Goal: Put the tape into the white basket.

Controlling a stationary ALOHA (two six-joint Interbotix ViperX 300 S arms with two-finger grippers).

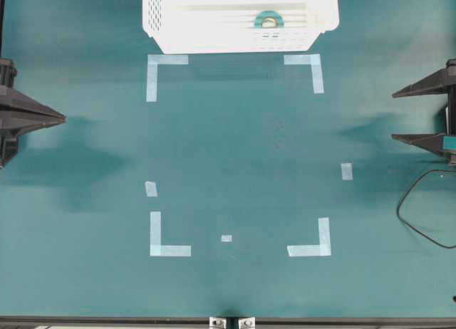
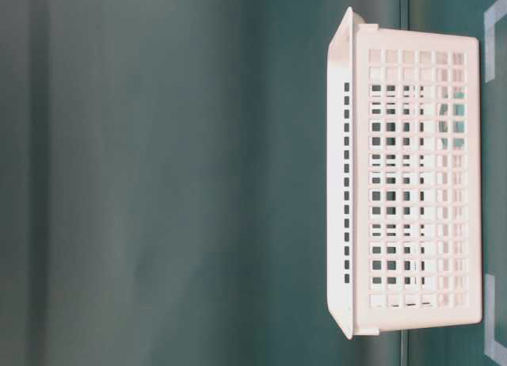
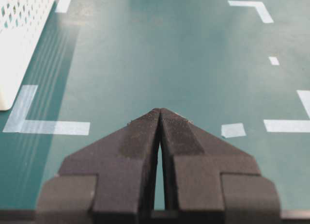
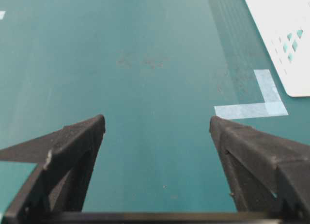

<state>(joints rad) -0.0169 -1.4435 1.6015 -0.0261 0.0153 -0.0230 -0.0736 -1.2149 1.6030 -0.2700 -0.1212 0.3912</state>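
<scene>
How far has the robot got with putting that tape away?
It looks finished. The tape already lies inside the white basket at the far edge of the table. Nothing is in hand: the left gripper sits shut at its side, the right gripper has its fingers spread wide and empty, both well away from the basket. Nothing seems left to do.

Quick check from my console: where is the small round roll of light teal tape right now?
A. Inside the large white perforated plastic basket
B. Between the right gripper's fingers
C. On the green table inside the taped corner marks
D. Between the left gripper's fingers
A: the overhead view shows the small round roll of light teal tape lying inside the large white perforated plastic basket, away from both grippers.
</scene>
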